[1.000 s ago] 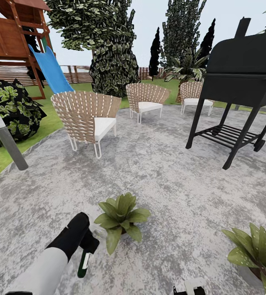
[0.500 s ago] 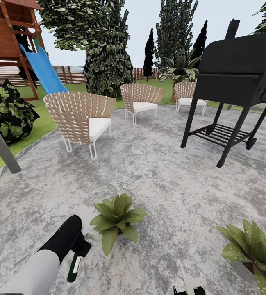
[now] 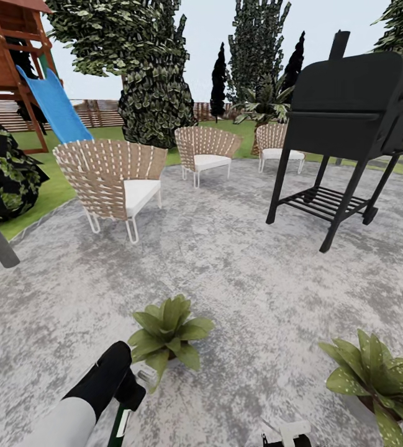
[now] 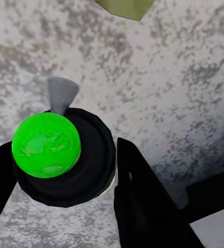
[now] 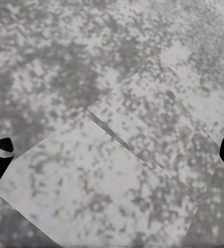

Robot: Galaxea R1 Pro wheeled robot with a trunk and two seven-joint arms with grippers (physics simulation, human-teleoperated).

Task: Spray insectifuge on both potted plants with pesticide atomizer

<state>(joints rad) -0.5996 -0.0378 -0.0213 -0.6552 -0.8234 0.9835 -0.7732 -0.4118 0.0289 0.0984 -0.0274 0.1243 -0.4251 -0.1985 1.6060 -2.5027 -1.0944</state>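
Pesticide atomizer (image 3: 122, 422) sits in my left gripper (image 3: 126, 397), low in the head view, its dark green body hanging downward from the black fingers and its pale nozzle head (image 3: 146, 375) poking out toward the nearer plant. From the left wrist camera I look down on the bottle (image 4: 65, 155): a round dark body with a bright green cap, the grey nozzle tip (image 4: 60, 95) jutting off one side, and a dark finger (image 4: 137, 191) pressed against each flank, so the grip looks firmly closed around it.

The relation that matters is nozzle to plant. The first of the 2 potted plants (image 3: 167, 335) lies just beyond the nozzle, forward and slightly to the right of my left gripper, very near but not touching. I judge the spray axis already points roughly at its leaves.

The 2nd potted plant (image 3: 375, 379) is well apart, off to the right across the grey paved patio (image 3: 238, 261) (closer to my right arm, which carries nothing useful).

My right gripper (image 5: 112, 150) faces bare paving, its dark fingertips spread wide at the edges of its wrist view, holding nothing.
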